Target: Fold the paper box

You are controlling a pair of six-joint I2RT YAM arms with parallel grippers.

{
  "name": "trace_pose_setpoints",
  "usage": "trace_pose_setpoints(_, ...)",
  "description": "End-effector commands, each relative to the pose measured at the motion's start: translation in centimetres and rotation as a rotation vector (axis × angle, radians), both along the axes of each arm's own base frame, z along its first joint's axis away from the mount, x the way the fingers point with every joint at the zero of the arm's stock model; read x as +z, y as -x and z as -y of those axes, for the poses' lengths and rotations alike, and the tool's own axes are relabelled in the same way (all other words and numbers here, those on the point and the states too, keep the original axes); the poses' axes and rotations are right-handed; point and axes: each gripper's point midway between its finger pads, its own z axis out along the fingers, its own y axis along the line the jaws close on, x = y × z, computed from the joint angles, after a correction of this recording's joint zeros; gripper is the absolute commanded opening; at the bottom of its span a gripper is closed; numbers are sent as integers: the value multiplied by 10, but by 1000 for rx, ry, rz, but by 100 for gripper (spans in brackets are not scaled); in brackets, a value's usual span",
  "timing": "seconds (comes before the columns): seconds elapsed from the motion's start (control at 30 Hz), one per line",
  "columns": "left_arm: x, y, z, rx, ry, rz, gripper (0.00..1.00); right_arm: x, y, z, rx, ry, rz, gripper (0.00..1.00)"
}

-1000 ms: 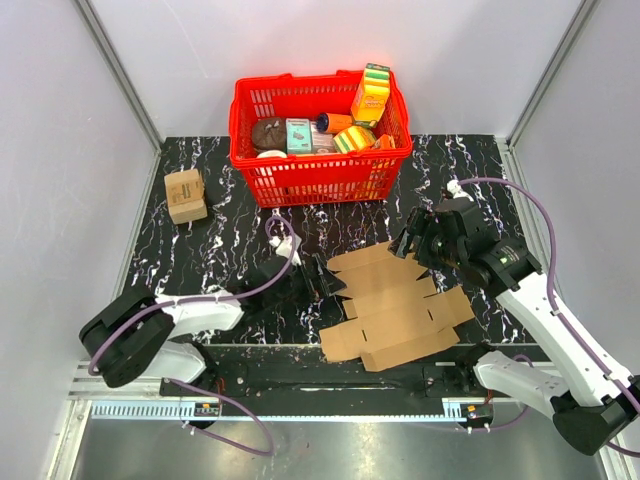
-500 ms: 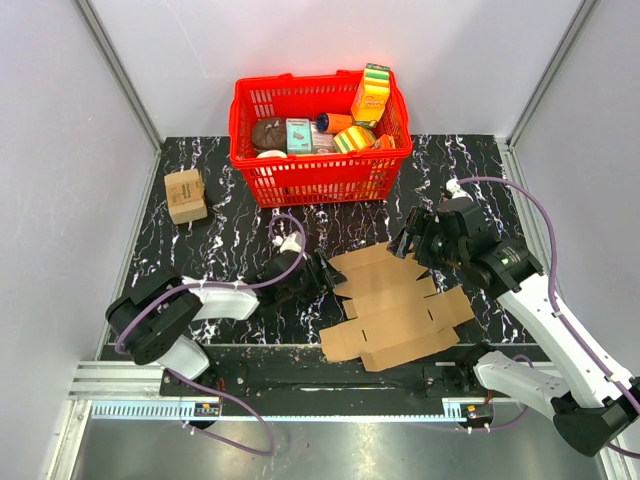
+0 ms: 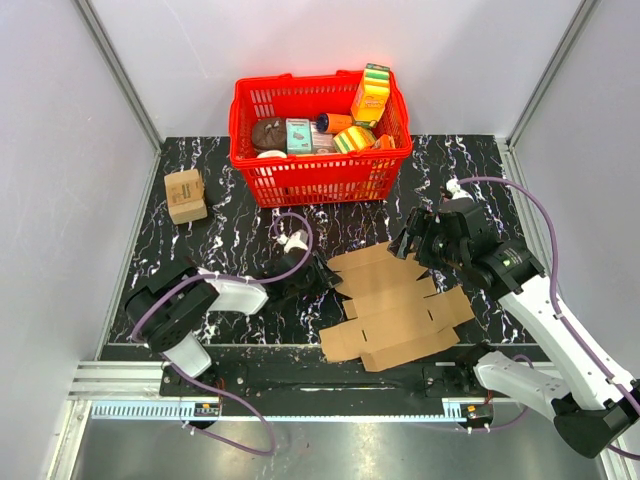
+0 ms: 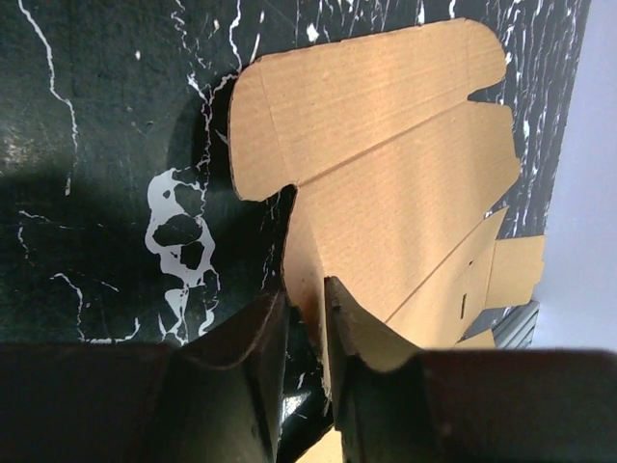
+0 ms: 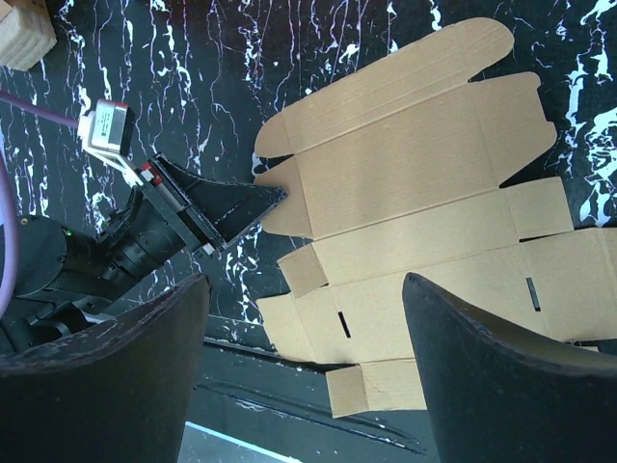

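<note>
The paper box lies as a flat, unfolded brown cardboard sheet on the black marble table, near the front edge. My left gripper reaches in low from the left to the sheet's left edge. In the left wrist view the gripper is shut on a small side flap of the paper box, and that flap stands up between the fingers. My right gripper hovers open above the sheet's far right corner. In the right wrist view its wide-apart fingers frame the paper box from above with nothing between them.
A red basket full of colourful packages stands at the back of the table. A small tan printed box sits at the far left. The table's front edge with its metal rail runs just below the sheet.
My left arm slid right up to the sheet's left edge, and its jaws went from wide open to shut on the flap. The right arm has not moved.
</note>
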Motion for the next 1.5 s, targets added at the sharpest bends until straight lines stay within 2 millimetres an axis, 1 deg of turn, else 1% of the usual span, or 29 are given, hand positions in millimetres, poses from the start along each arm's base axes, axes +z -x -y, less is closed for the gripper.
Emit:
trace_pose_setpoints(0.0, 19, -14, 14, 18, 68, 57, 20, 16, -4, -3, 18, -26, 59, 86)
trace_pose_setpoints(0.2, 26, -16, 15, 19, 78, 72, 0, 13, -4, -3, 13, -25, 57, 87)
trace_pose_setpoints(0.3, 33, -19, 13, 23, 75, 86, 0, 11, -4, -1, 1, -27, 58, 86)
trace_pose_setpoints(0.33, 40, -20, 13, 25, 83, 96, 0, 11, -4, 0, -3, -27, 56, 86)
trace_pose_setpoints(0.4, 45, -26, 7, 42, 82, 103, 0, 8, -4, 2, -18, -26, 52, 86)
trace_pose_setpoints(0.43, 55, -28, 4, 52, 96, 120, 0, 7, -3, 3, -24, -26, 51, 86)
trace_pose_setpoints(0.5, 58, -34, -8, 82, 89, 124, 0, 5, -3, 5, -44, -32, 45, 87)
trace_pose_setpoints(0.53, 69, -37, -12, 97, 103, 142, 0, 3, -3, 6, -53, -36, 42, 87)
trace_pose_setpoints(0.57, 66, -39, -22, 126, 88, 138, 0, -1, -2, 7, -64, -36, 32, 86)
trace_pose_setpoints(0.6, 67, -40, -27, 142, 85, 139, 0, 0, -1, 8, -84, -54, 31, 87)
trace_pose_setpoints(0.63, 77, -41, -33, 160, 98, 156, 0, 0, 1, 9, -95, -65, 29, 87)
trace_pose_setpoints(0.67, 71, -42, -44, 199, 77, 146, 0, -5, 1, 7, -109, -83, 13, 87)
trace_pose_setpoints(0.73, 81, -42, -55, 239, 87, 165, 0, -7, 3, 7, -123, -106, 5, 87)
trace_pose_setpoints(0.77, 75, -40, -64, 268, 67, 154, 0, -13, 4, 6, -140, -118, -14, 87)
trace_pose_setpoints(0.8, 74, -39, -69, 285, 61, 155, 0, -15, 5, 5, -142, -131, -24, 87)
trace_pose_setpoints(0.83, 81, -38, -73, 300, 71, 167, 0, -17, 6, 4, -147, -136, -33, 87)
trace_pose_setpoints(0.9, 74, -36, -84, 337, 48, 158, 0, -25, 8, 1, -161, -162, -64, 87)
trace_pose_setpoints(0.93, 78, -34, -88, 347, 55, 169, 0, -28, 9, -1, -164, -173, -76, 87)
trace_pose_setpoints(0.97, 72, -32, -93, 364, 38, 158, 0, -35, 9, -3, -178, -192, -99, 87)
trace_pose_setpoints(1.03, 73, -30, -99, 383, 39, 161, 0, -45, 12, -5, -189, -213, -131, 87)
trace_pose_setpoints(1.07, 69, -29, -103, 393, 27, 154, 0, -58, 15, -5, -199, -210, -161, 87)
trace_pose_setpoints(1.13, 70, -27, -107, 402, 27, 155, 0, -65, 17, -7, -227, -244, -187, 87)
trace_pose_setpoints(1.17, 66, -26, -109, 407, 18, 151, 0, -77, 19, -7, -247, -254, -215, 87)
trace_pose_setpoints(1.23, 67, -25, -111, 412, 16, 154, 0, -84, 23, -5, -273, -266, -233, 87)
trace_pose_setpoints(1.27, 67, -25, -113, 417, 9, 152, 0, -94, 26, -3, -298, -271, -258, 86)
trace_pose_setpoints(1.33, 68, -25, -114, 420, 7, 155, 0, -102, 30, -1, -323, -279, -279, 86)
trace_pose_setpoints(1.37, 68, -25, -116, 425, 3, 157, 0, -112, 35, 0, -340, -280, -307, 85)
trace_pose_setpoints(1.43, 68, -25, -116, 428, -1, 154, 0, -120, 38, 0, -353, -286, -334, 85)
trace_pose_setpoints(1.47, 68, -25, -117, 431, -2, 154, 0, -128, 45, -4, -345, -304, -375, 85)
